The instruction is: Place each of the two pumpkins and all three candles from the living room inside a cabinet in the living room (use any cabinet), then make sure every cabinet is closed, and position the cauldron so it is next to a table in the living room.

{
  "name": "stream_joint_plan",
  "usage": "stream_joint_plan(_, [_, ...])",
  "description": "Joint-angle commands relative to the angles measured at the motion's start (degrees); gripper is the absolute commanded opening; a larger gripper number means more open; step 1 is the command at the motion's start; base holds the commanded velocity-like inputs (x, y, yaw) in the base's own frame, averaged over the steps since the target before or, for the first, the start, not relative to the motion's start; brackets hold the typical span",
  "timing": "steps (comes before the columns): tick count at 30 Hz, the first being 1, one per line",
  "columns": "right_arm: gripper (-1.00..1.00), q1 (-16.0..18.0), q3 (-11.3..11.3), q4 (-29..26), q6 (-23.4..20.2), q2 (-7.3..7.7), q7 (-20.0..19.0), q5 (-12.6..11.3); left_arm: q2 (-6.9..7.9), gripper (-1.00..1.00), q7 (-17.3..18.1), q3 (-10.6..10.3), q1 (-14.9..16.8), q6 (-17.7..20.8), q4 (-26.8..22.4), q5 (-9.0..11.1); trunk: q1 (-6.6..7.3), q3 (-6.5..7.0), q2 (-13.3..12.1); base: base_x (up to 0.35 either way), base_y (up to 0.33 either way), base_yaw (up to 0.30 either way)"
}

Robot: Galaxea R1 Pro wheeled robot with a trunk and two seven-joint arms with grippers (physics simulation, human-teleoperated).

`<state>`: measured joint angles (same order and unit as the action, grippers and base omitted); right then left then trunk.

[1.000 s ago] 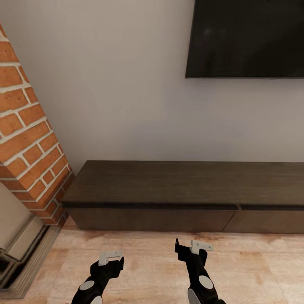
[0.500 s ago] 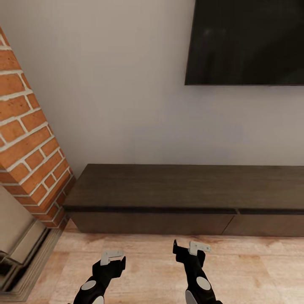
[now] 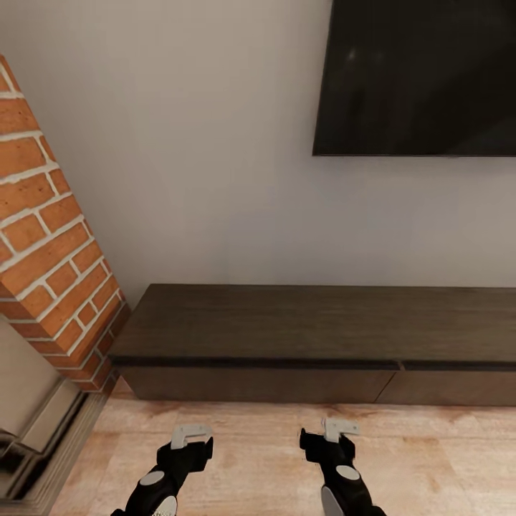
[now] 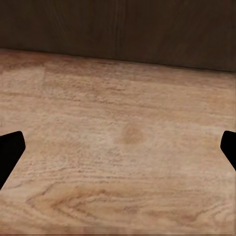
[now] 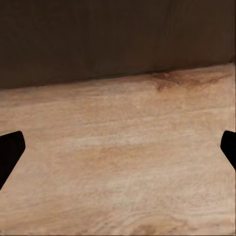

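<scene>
Comparing this moment with a second ago, we find the whole head view has slid downward; the television (image 3: 423, 75) shows more of its dark face, and the cabinet (image 3: 287, 326) sits lower in the picture; since everything shifts together, we read it as the camera tilting or the trunk moving, not the furniture. The brick chimney (image 3: 50, 244) at nine o'clock has drifted the same way. Both arms sit a little lower too; the right gripper (image 3: 326, 438) at six o'clock has come down slightly, and the left gripper (image 3: 192, 441) at seven o'clock has barely shifted.

We see the cabinet at the centre, running off towards three o'clock, all its visible drawer fronts flush and shut; nothing rests on its top. Both hands are empty; in each wrist view the dark fingertips sit at opposite edges over bare wooden floor (image 4: 123, 147), so we take both as spread wide, though the head view is too small to confirm it.

We judge the robot is settling before the cabinet, likely to pull a drawer; pumpkins, candles and cauldron remain to be dealt with.
</scene>
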<state>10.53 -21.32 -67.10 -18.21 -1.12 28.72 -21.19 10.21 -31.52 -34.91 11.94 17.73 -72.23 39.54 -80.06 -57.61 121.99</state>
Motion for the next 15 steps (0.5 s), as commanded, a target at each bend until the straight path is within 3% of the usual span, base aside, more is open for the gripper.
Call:
stream_joint_plan(1, [1.00,0.05,0.95,0.11,-0.99,-0.03,0.41,-0.42,0.06,1.00,-0.48,-0.16,0.22,0.34,0.12,0.56,0.23,0.14,-0.39,0.000,0.000,0.000])
stream_joint_plan(6, [1.00,0.11,8.54,0.95,-3.66,-0.16,0.33,-0.54,0.16,1.00,-0.35,-0.09,3.09,3.78,4.51,1.90,1.33,1.03,-2.40,0.000,0.000,0.000])
stream_joint_plan(10, [1.00,0.06,10.86,1.92,-5.66,0.04,0.33,-0.57,0.36,1.00,2.41,-0.08,6.34,5.29,11.38,2.88,2.21,1.75,-4.00,0.000,0.000,0.000])
stream_joint_plan(15, [1.00,-0.08,11.77,2.59,-8.89,0.27,0.34,-0.52,0.49,1.00,10.85,-0.15,10.79,6.37,22.20,3.44,3.31,2.65,-6.01,0.000,0.000,0.000])
